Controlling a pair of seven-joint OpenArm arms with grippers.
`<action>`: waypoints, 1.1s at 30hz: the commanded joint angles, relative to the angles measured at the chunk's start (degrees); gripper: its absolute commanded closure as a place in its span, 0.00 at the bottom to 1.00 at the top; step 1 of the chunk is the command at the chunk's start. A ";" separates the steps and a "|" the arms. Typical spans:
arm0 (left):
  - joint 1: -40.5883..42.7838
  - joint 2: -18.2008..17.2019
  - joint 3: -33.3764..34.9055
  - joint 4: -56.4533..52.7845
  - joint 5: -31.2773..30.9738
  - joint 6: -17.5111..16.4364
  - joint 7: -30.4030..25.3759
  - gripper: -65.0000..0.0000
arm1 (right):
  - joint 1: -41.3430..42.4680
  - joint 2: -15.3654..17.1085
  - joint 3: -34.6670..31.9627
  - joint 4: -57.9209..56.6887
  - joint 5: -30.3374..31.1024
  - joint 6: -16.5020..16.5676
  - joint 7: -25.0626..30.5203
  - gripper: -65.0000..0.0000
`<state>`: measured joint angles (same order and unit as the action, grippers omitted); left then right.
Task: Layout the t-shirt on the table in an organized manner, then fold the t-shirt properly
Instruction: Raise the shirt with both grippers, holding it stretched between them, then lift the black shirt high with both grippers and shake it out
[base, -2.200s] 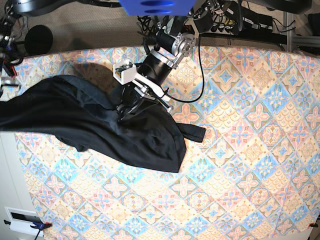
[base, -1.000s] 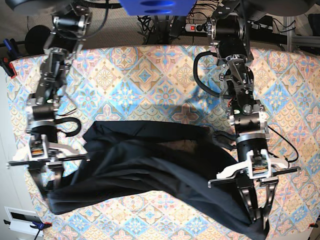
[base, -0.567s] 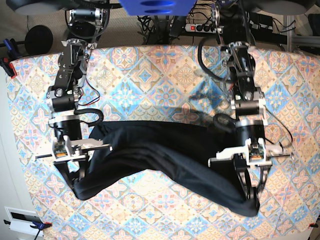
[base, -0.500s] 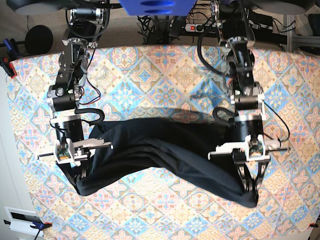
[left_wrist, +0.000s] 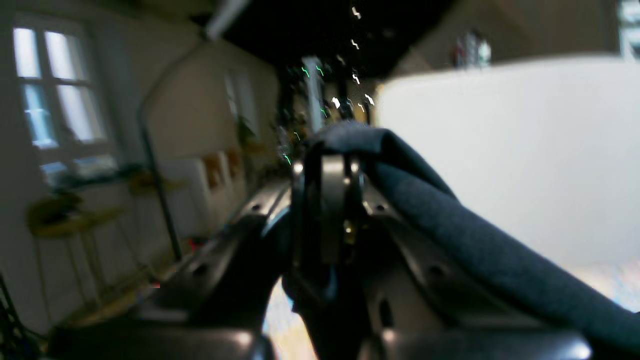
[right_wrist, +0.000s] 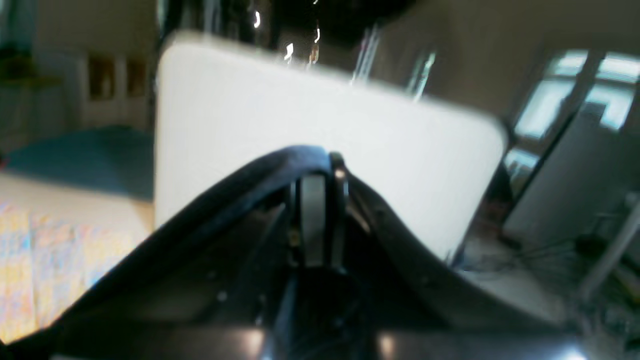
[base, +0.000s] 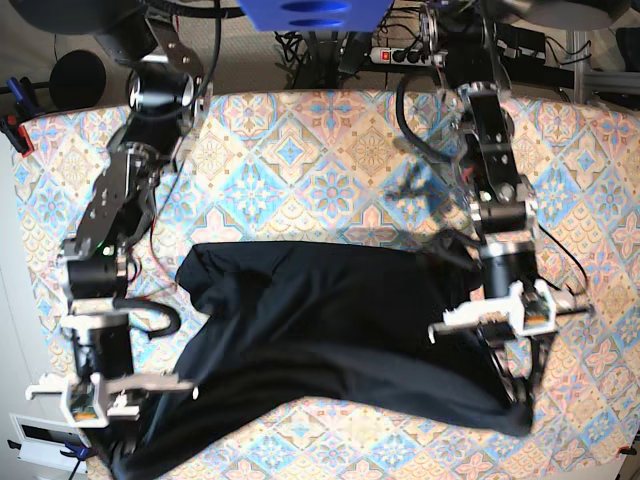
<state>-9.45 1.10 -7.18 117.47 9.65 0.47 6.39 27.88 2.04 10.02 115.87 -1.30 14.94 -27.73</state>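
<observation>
At the lower left of the base view, the robot's right gripper (base: 125, 455) is closed tight on one end of the plain black long-sleeved t-shirt of thin, slightly shiny fabric (base: 330, 340); the right wrist view shows the same thing close up, with the right gripper (right_wrist: 315, 170) pinched shut and dark cloth draped over its tip and falling away to the lower left. The t-shirt stretches across the lower middle of the base view as a broad, sagging band over the table covered in pastel pink, blue and cream diamond-tile cloth (base: 330, 170), bunched in folds at its upper left corner and hanging slack between the two holds. At the lower right of the base view the left gripper (base: 520, 405) is likewise clamped on the other end of the garment, and the left wrist view confirms it: the left gripper (left_wrist: 332, 150) has its jaws together with fabric wrapped over the top and trailing off to the lower right. The cloth looks light, limp and somewhat slick, so it probably slides and wrinkles easily and will not keep any shape by itself. It seems best held at edges or corners, such as the hem or shoulders, with thin pinches kept well apart so tension spreads it flat.
</observation>
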 joint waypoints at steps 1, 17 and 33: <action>-2.99 0.00 0.02 1.08 0.15 0.19 -0.72 1.00 | 2.93 0.02 0.04 0.92 0.29 -0.39 1.84 1.00; -48.88 -0.62 0.19 -0.50 0.24 0.01 24.51 1.00 | 35.02 0.29 -9.80 -7.35 -7.53 -0.39 1.84 1.00; -62.50 -9.32 1.95 -10.09 -0.02 0.01 25.39 1.00 | 46.92 2.48 -10.77 -31.96 -7.62 -0.39 9.13 1.00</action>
<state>-69.91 -8.12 -5.26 107.02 9.56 0.30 33.32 72.58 4.16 -1.10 82.94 -8.84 15.46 -20.21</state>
